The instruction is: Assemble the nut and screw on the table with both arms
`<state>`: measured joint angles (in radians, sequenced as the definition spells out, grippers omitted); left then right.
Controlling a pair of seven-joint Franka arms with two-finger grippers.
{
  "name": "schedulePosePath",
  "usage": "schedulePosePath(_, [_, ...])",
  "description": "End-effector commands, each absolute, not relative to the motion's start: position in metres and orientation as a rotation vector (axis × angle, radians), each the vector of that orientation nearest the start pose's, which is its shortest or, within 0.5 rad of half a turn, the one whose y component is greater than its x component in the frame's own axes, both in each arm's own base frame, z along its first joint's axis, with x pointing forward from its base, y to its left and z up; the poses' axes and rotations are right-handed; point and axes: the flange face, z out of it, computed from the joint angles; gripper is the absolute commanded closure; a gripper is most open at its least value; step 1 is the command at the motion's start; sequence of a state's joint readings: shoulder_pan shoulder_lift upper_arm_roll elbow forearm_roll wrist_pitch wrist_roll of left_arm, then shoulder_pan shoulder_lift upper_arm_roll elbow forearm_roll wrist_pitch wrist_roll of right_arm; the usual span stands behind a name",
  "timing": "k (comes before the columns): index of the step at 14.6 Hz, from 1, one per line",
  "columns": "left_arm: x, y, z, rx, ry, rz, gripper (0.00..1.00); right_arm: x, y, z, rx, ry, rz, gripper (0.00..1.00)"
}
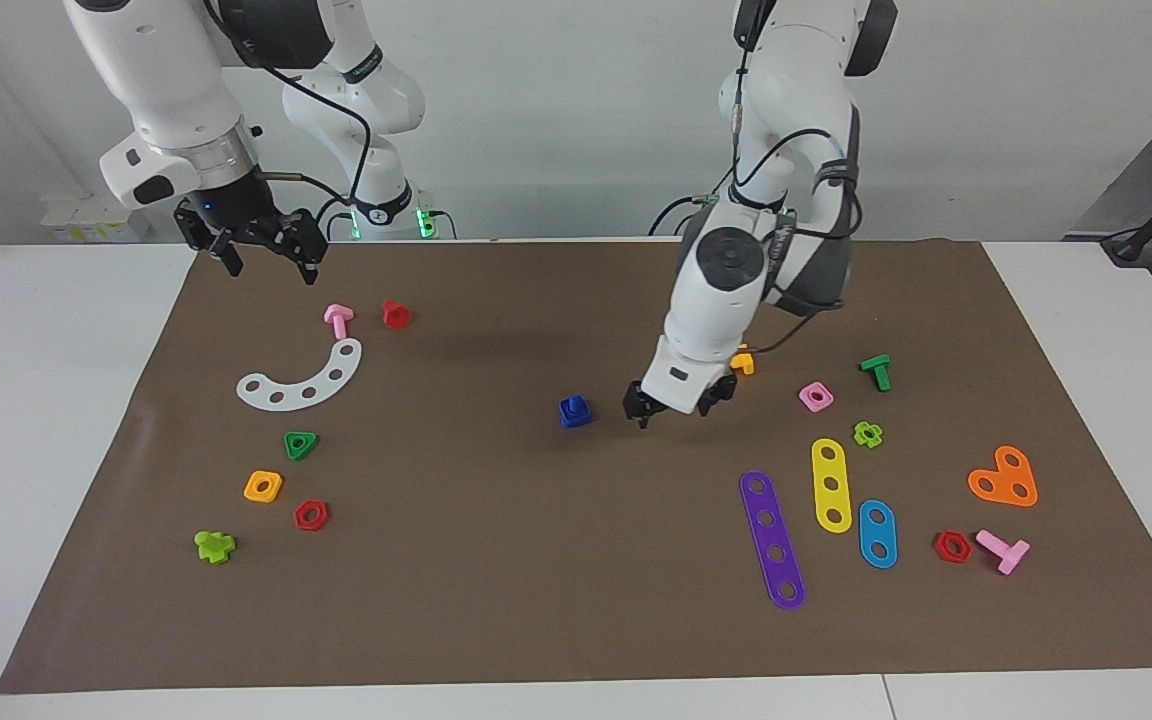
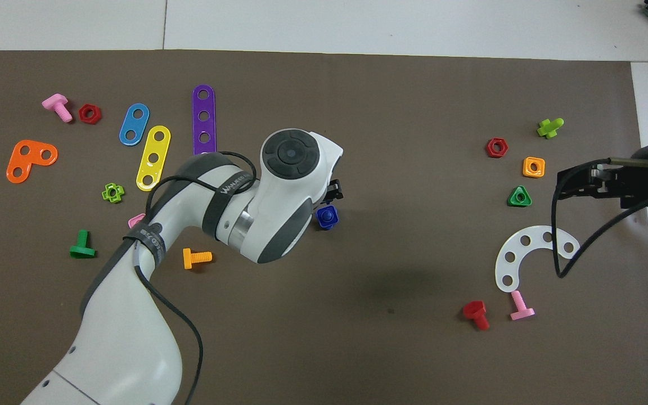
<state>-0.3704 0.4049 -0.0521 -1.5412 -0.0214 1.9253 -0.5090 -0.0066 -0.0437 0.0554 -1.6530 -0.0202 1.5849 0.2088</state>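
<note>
The blue nut (image 1: 577, 418) and the dark blue screw (image 1: 572, 404) stand together as one small blue piece near the middle of the brown mat (image 1: 536, 580). It also shows in the overhead view (image 2: 327, 217). My left gripper (image 1: 678, 402) is raised over the mat, just beside the piece toward the left arm's end. It is open, empty and not touching the piece. In the overhead view the left arm hides most of it; one finger (image 2: 333, 191) shows. My right gripper (image 1: 271, 265) is open and empty, raised over the mat's edge at the right arm's end (image 2: 580, 183), where it waits.
At the right arm's end lie a white arc (image 1: 301, 378), a pink bolt (image 1: 338, 320), a red bolt (image 1: 396, 314), a green triangular nut (image 1: 301, 445), an orange nut (image 1: 263, 486) and a red nut (image 1: 311, 515). At the left arm's end lie coloured strips (image 1: 772, 540), a pink nut (image 1: 816, 396) and an orange bolt (image 2: 196, 258).
</note>
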Motion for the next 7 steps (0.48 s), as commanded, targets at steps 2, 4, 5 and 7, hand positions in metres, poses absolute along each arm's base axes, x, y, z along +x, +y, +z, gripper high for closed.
schedulePosePath(2, [0.629, -0.145, 0.452, -3.152, 0.072, 0.14, 0.01, 0.532, 0.025, 0.61, -3.142, 0.234, 0.028, 0.0])
schedulePosePath(4, [0.624, -0.088, 0.46, -3.144, 0.133, 0.166, 0.01, 0.531, 0.025, 0.608, -3.143, 0.232, 0.035, 0.0])
schedulePosePath(5, [0.617, -0.061, 0.467, -3.145, 0.133, 0.167, 0.01, 0.531, 0.024, 0.607, -3.143, 0.232, 0.037, 0.0])
schedulePosePath(7, [0.6, -0.019, 0.487, -3.147, 0.143, 0.183, 0.01, 0.53, 0.025, 0.609, -3.143, 0.232, 0.032, 0.0])
